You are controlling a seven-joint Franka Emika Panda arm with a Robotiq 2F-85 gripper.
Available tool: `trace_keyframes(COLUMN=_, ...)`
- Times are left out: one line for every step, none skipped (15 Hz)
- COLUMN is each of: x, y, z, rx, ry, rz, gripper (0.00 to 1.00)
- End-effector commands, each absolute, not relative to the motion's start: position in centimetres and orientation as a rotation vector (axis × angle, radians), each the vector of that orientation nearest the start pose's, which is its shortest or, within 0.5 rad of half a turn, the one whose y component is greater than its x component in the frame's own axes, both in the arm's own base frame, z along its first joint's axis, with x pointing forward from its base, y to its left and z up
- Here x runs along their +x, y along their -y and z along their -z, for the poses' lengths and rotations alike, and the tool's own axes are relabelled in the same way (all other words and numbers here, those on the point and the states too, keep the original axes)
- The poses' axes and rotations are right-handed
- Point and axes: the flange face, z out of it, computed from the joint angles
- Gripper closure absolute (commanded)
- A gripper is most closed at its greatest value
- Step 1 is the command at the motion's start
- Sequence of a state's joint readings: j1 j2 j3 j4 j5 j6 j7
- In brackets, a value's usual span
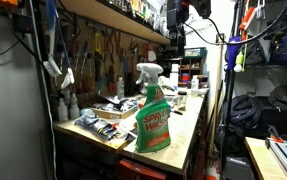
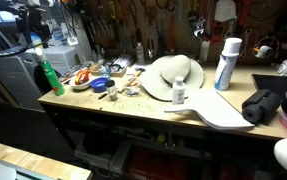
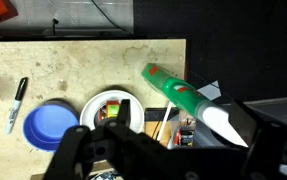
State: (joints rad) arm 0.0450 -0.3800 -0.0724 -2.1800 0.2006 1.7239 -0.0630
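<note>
My gripper (image 3: 188,128) shows as dark out-of-focus fingers at the bottom of the wrist view, spread apart with nothing between them. It hangs high above the workbench (image 3: 83,60) and touches nothing. In an exterior view the arm is up by the shelf (image 1: 176,35). Nearest below is a green spray bottle with a white head (image 3: 175,92), upright near the bench's corner; it shows in both exterior views (image 1: 151,115) (image 2: 49,77). A blue bowl (image 3: 51,126), a white bowl (image 3: 105,105) and a black marker (image 3: 17,100) lie beside it.
The bench ends just right of the bottle (image 3: 186,60). Farther along are a white hat-shaped object (image 2: 173,75), a small white bottle (image 2: 179,93), a tall white spray can (image 2: 226,63) and a black bundle (image 2: 264,105). Tools hang on the back wall under a shelf (image 1: 113,15).
</note>
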Motion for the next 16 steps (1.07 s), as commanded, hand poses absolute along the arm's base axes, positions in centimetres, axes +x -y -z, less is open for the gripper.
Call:
trace_keyframes(x=43.3, y=-0.3, z=-53.9, rx=-2.913, ry=0.005, rz=-0.101, gripper=0.0)
trace_keyframes(x=43.3, y=-0.3, z=-53.9, rx=-2.913, ry=0.005, rz=-0.101, gripper=0.0)
trace_keyframes(x=43.3, y=-0.3, z=-53.9, rx=-2.913, ry=0.005, rz=-0.101, gripper=0.0)
trace_keyframes(x=43.4, y=-0.3, z=-53.7, rx=-2.923, ry=-0.01, rz=-0.1, gripper=0.0)
trace_keyframes(x=44.5, y=0.3, z=-52.7, rx=-2.996, ry=-0.122, rz=-0.003, gripper=0.0)
trace_keyframes(x=45.1, y=0.6, z=-52.2, rx=-3.029, ry=-0.15, rz=0.037, gripper=0.0)
trace_keyframes(x=46.1, y=1.1, z=-50.8, rx=-3.074, ry=-0.18, rz=0.082, gripper=0.0)
trace_keyframes(x=46.7, y=1.3, z=-49.8, rx=-3.119, ry=-0.222, rz=0.101, gripper=0.0)
trace_keyframes(x=47.3, y=1.6, z=-48.0, rx=-3.171, ry=-0.254, rz=0.088, gripper=0.0)
trace_keyframes(x=47.8, y=1.7, z=-46.4, rx=-3.215, ry=-0.29, rz=0.06, gripper=0.0)
trace_keyframes(x=48.2, y=1.8, z=-44.9, rx=-3.247, ry=-0.319, rz=0.033, gripper=0.0)
trace_keyframes(x=48.6, y=1.8, z=-43.4, rx=-3.265, ry=-0.341, rz=0.003, gripper=0.0)
trace_keyframes(x=49.1, y=1.7, z=-41.8, rx=-3.261, ry=-0.357, rz=-0.024, gripper=0.0)
trace_keyframes(x=49.7, y=1.4, z=-40.5, rx=-3.226, ry=-0.345, rz=-0.043, gripper=0.0)
trace_keyframes(x=50.5, y=1.4, z=-39.2, rx=-3.172, ry=-0.34, rz=-0.039, gripper=0.0)
trace_keyframes(x=51.2, y=1.5, z=-38.3, rx=-3.125, ry=-0.342, rz=-0.039, gripper=0.0)
